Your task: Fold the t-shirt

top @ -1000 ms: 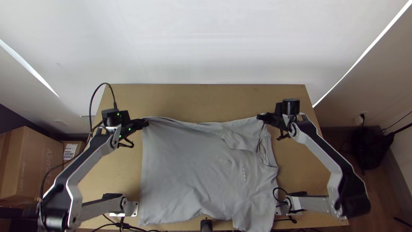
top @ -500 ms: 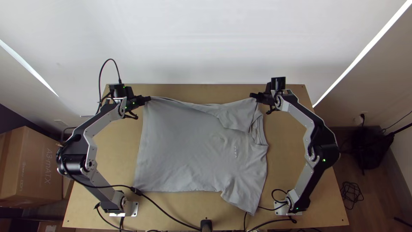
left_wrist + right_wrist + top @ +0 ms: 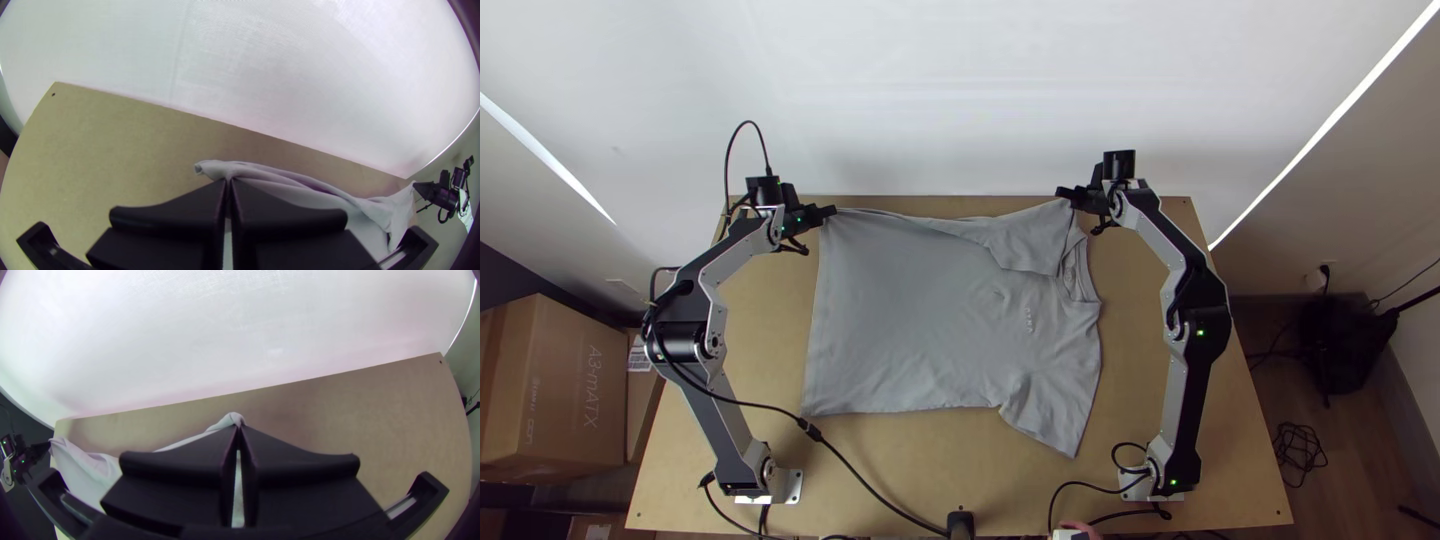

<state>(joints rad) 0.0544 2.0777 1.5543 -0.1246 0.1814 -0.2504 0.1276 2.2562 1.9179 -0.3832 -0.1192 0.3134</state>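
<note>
- Left gripper (image 3: 832, 210): fingers together on the left end of the far edge; the left wrist view details a small curl of cloth past the tips.
- T-shirt (image 3: 910, 310): spread between the arms on the bench (image 3: 940, 465); the top view gives its collar and near sleeve.
- Right gripper (image 3: 1060, 192): clamped on the far edge near the collar.
- Versus earlier: grippers and shirt have shifted away from the arms' bases.

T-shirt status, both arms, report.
Left gripper: shut on hem-end corner. Right gripper: shut on cloth by the sleeve. T-shirt: spread, far edge pinched at both ends. Nothing on the shirt blocking the fold.
</note>
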